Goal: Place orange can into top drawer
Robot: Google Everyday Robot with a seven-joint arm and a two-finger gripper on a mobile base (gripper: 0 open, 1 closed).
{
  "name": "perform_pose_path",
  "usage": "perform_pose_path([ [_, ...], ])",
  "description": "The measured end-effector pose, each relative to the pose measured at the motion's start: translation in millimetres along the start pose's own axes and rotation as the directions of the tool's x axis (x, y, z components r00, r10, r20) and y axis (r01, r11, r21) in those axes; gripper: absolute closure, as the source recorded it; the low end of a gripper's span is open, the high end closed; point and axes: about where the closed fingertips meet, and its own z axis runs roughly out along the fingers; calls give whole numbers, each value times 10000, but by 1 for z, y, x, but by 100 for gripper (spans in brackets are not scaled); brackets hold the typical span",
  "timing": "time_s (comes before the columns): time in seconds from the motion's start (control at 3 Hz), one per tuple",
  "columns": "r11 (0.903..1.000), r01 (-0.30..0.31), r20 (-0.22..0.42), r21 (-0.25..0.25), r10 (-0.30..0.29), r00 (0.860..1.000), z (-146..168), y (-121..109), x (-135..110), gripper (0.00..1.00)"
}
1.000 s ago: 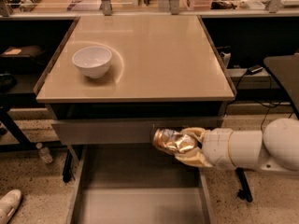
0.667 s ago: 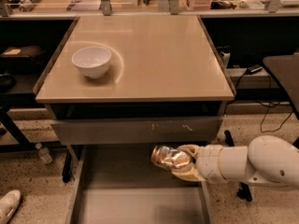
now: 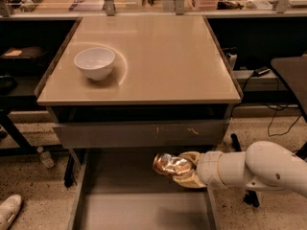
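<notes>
Camera view. The tabletop point(image 3: 163, 56) is a plain beige surface. A white bowl point(image 3: 94, 63) stands upright on it close to the left edge, about midway between the far-left and front-left corners, and well apart from the right edge.

Below the front edge of the tabletop runs a grey front panel point(image 3: 139, 134). Below that, the top drawer point(image 3: 139, 211) stands pulled out toward the camera, with its flat grey floor and low side walls exposed.

The gripper point(image 3: 181, 170) reaches in from the right on a white arm point(image 3: 261, 169). It sits lower than the front edge of the tabletop, somewhat short of the front-right corner. Its tan fingers point(image 3: 192, 166) are clamped around the right end of the orange can point(image 3: 170, 165).

The orange can lies on its side in that grasp, its free end pointing left. It is over the right half of the drawer floor, near the right side wall and just under the grey front panel. Whether the can touches the drawer floor cannot be determined.

On the speckled floor left of the cabinet lie a small bottle point(image 3: 45, 157) and the toe of a white shoe point(image 3: 8, 211).
</notes>
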Motion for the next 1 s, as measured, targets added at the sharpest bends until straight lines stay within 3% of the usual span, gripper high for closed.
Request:
perform_pose_path([
  [0.33,9933,-967,-408,-633,942,9947,50,17,50,100],
  [0.67,9752,-1934,-697,-1078,1866,9800,107,35,104,100],
  [1.0,9708,-2122,-553,-1118,2071,9768,151,36,130,100],
])
